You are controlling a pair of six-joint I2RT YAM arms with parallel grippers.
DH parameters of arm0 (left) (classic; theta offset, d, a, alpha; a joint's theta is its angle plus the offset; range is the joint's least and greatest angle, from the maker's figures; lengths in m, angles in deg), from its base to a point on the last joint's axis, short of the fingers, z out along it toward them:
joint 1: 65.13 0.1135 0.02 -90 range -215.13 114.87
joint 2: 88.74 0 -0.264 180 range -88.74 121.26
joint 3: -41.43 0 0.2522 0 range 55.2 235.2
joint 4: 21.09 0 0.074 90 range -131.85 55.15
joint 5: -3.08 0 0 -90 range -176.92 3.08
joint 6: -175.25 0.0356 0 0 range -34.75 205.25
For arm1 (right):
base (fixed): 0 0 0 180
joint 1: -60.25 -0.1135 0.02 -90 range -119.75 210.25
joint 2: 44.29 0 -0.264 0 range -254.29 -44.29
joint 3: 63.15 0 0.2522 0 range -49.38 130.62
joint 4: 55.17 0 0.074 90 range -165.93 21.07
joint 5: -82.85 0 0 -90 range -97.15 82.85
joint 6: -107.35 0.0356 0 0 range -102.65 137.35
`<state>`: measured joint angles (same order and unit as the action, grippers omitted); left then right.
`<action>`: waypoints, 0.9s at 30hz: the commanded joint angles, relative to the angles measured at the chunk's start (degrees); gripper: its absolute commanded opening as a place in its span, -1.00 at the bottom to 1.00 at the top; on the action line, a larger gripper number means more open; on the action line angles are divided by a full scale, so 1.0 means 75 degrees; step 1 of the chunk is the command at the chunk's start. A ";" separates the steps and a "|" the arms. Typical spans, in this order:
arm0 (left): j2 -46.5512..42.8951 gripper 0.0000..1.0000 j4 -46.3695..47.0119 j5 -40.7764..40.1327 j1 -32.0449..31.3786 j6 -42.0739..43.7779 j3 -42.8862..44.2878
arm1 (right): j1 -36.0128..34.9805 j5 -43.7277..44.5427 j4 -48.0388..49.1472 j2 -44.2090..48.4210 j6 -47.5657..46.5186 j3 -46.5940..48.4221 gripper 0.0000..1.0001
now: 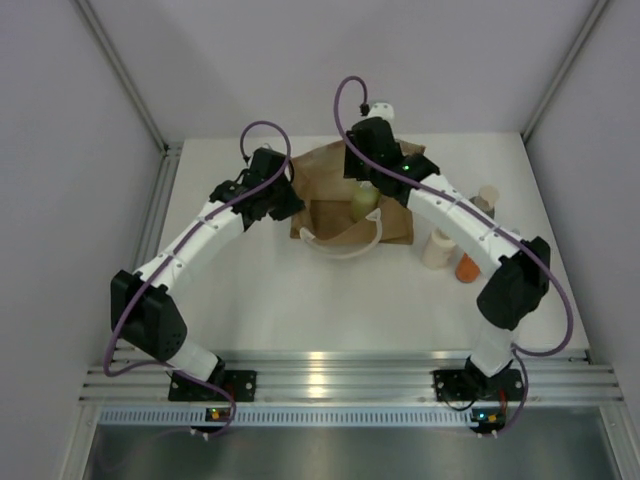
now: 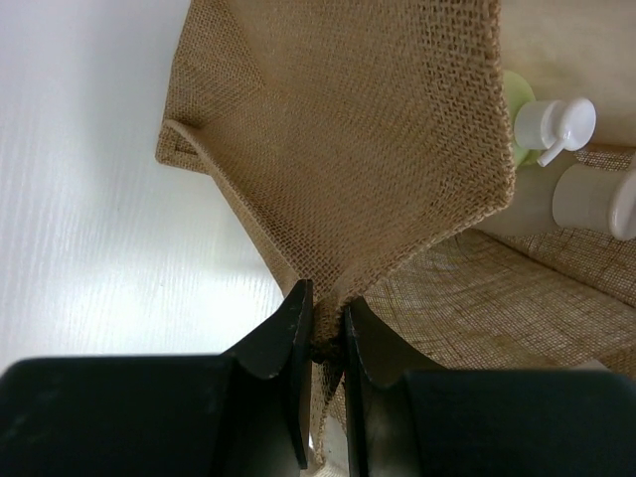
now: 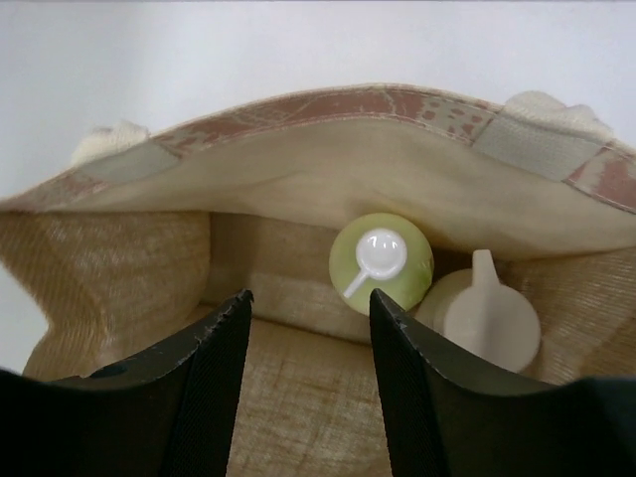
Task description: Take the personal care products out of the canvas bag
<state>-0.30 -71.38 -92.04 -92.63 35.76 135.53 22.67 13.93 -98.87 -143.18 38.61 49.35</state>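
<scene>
- Inside the canvas bag (image 3: 298, 189), against its lined wall, the yellow-green bottle (image 3: 382, 262) stands upright. A pale pump bottle (image 3: 492, 323) touches it.
- Right of the bag, a cream bottle (image 1: 437, 247), an orange bottle (image 1: 467, 268) and a tan bottle (image 1: 487, 198) stand on the table (image 1: 260, 290).
- The right gripper (image 3: 308, 333) hangs over the bag's mouth, jaws spread and empty, offset from the yellow-green bottle.
- Recommended: centre the jaws on that bottle, descend vertically, and close below the pump head, avoiding the bag wall.
- The left gripper (image 2: 326, 333) is clamped on the bag's woven left edge, which judged from here holds the mouth wide.
- The right arm arches in from the bag's right with its wrist tilted more sideways than down. The left arm extends to the bag's left.
</scene>
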 commanded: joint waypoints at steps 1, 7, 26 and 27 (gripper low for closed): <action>0.0348 -1.00 -0.0590 -0.0196 0.0000 0.0025 -0.0247 | -0.0297 0.1512 -0.1057 -0.0746 0.0821 0.1292 0.02; 0.0348 -1.00 -0.0543 -0.0102 0.0011 0.0107 -0.0223 | -0.0298 0.2390 -0.1457 -0.1813 0.1173 0.1881 0.04; 0.0360 -1.00 -0.0379 0.0097 0.0011 0.0271 -0.0305 | 0.0323 0.1619 -0.1751 -0.2939 0.0800 0.2045 0.04; 0.0371 -1.00 -0.0367 0.0121 0.0000 0.0283 -0.0317 | 0.0358 0.1561 -0.1763 -0.3067 0.0729 0.2162 0.01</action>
<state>-0.08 -70.99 -90.53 -92.72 36.11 135.22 24.18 27.00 -111.24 -164.14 45.82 61.38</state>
